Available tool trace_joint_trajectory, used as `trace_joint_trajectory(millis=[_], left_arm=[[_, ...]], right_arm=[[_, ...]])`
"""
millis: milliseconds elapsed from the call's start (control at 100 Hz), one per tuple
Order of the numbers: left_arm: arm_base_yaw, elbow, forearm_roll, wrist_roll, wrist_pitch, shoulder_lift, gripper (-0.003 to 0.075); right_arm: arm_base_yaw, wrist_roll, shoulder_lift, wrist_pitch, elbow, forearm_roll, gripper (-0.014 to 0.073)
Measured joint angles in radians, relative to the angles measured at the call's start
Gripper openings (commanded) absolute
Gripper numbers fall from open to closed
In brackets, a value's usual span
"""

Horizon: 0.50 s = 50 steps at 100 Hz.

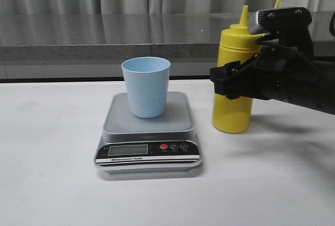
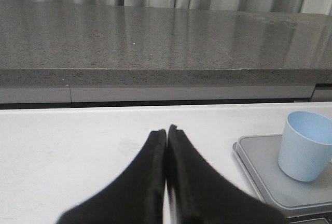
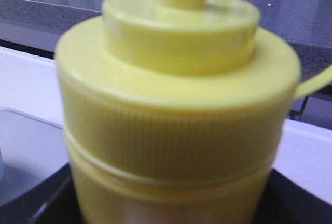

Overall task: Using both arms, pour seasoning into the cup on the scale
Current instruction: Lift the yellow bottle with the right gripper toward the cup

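The light blue cup point(image 1: 146, 87) stands upright on the grey platform of the scale point(image 1: 178, 117), whose black panel faces the front. The yellow seasoning bottle point(image 1: 233, 113) stands upright on the table right of the scale, nozzle up and the cap strap out to the side. My right gripper point(image 1: 229, 82) comes in from the right and is closed around the bottle's middle. In the right wrist view the bottle point(image 3: 176, 94) fills the frame, with a black finger point(image 3: 39, 203) on each side of it. My left gripper point(image 2: 167, 130) is shut and empty over the table, left of the cup point(image 2: 306, 146) and the scale point(image 2: 259, 169).
A grey stone ledge point(image 1: 104, 37) runs along the back of the white table point(image 1: 47, 173), with curtains behind it. The scale's corner point(image 3: 21, 151) shows beside the bottle in the right wrist view.
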Motion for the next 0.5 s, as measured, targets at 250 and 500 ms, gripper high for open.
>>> trace_joint_trajectory(millis=[250, 500], left_arm=[[0.000, 0.000, 0.000, 0.000, 0.000, 0.000, -0.0020], [0.000, 0.000, 0.000, 0.000, 0.000, 0.000, -0.0020]], right_arm=[[0.000, -0.069, -0.036, 0.012, 0.000, -0.046, 0.0268], [0.002, -0.168, -0.179, 0.223, -0.002, -0.087, 0.0268]])
